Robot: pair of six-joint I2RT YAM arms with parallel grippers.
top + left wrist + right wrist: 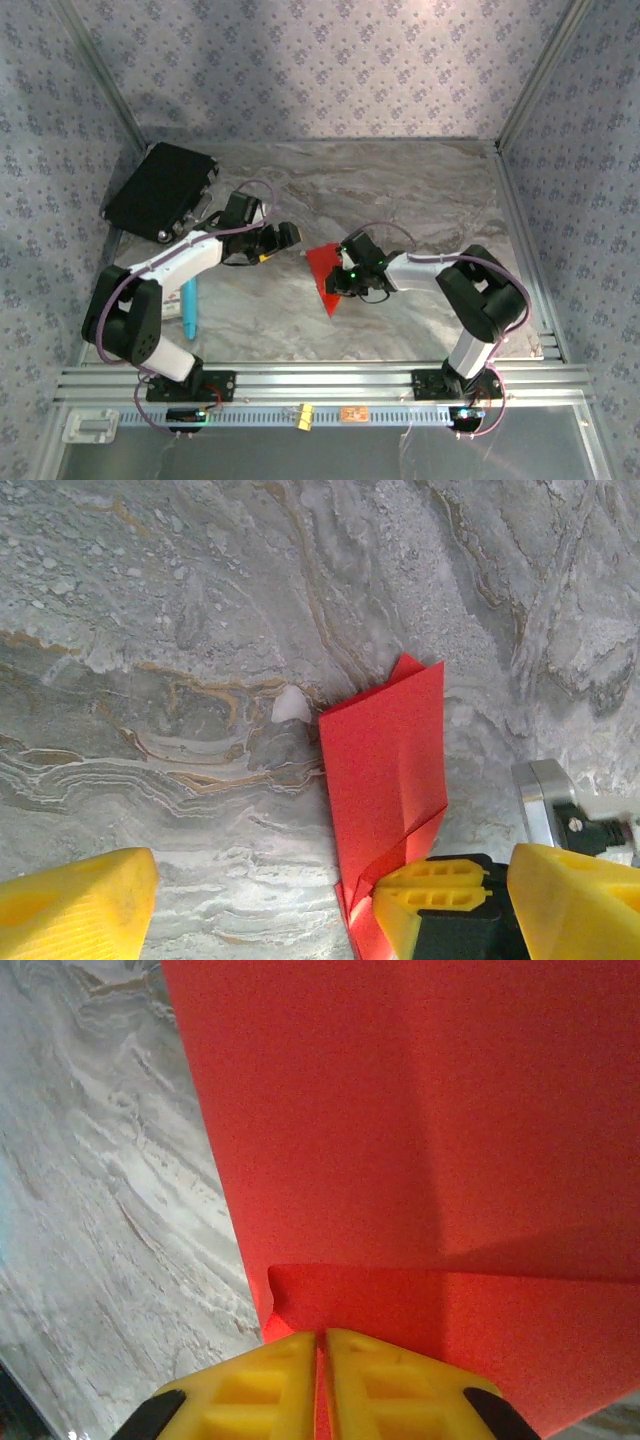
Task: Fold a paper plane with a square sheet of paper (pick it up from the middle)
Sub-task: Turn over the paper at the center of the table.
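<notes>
Red paper [322, 266]: it is lying near the middle of the table [430, 200], between the two grippers. It is already partly folded into a tall, narrow shape.
Paper up close: in the left wrist view the red paper [385, 770] is showing a slanted crease across its lower half. A small point is sticking out behind its top edge.
Right gripper [340, 285]: it is reaching in from the right and biting the right side of the paper.
Right grip: in the right wrist view the yellow fingers [375, 1385] are pressing together, with a thin edge of the red paper [400, 1140] caught between them. A folded flap is casting a shadow just above them.
Same grip from the left wrist: the right gripper [432, 895] is clamping the paper's right side.
Left gripper [282, 243]: it is hovering just left of the paper, apart from it.
Left jaws: the left gripper [330, 880] is holding its jaws spread wide. One yellow finger [75, 905] is sitting at each lower corner of the view, and nothing is gripped between them.
Table extras: a small white speck [291, 705] is sitting just beside the paper's upper left edge.
Black case [160, 190]: it is resting in the far left corner, well apart from the paper.
Blue-tipped tool [189, 305]: it is lying beside the left arm.
</notes>
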